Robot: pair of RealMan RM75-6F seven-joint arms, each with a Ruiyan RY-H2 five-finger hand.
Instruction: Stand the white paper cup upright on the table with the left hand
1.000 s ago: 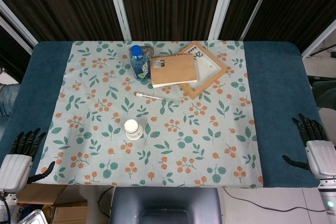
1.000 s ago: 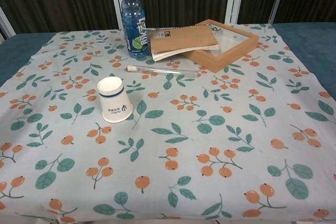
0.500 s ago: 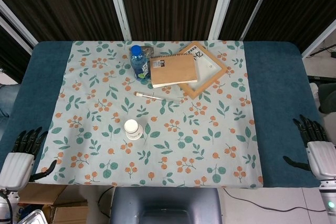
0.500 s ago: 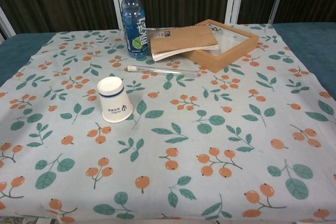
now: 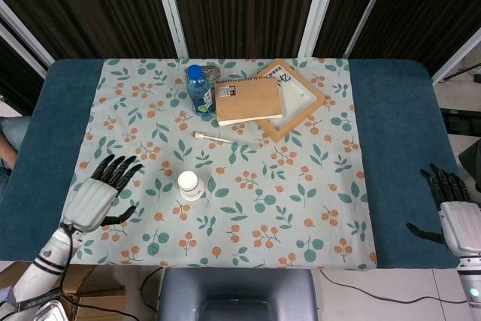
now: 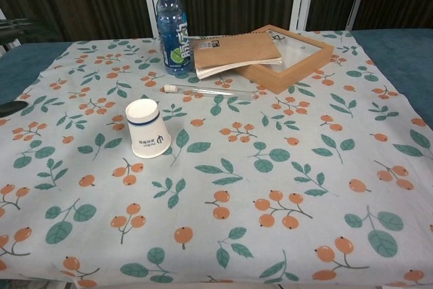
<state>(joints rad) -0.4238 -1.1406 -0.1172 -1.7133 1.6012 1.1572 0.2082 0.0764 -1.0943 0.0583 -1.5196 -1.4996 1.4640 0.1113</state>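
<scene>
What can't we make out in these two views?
- Left hand: chest view catches only a dark sliver at the left edge.
- Right hand: outside the chest view.
- Paper cup logo: too small to read.
- Picture frame: partly hidden under the notebook.

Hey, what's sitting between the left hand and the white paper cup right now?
Nothing: the head view shows only bare floral cloth between the left hand and the white paper cup.

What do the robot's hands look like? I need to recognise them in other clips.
Both the left hand and the right hand have a pale grey, ribbed back and slim black fingers. A silver wrist with dark rings joins the left hand to its arm. No markings are legible.
</scene>
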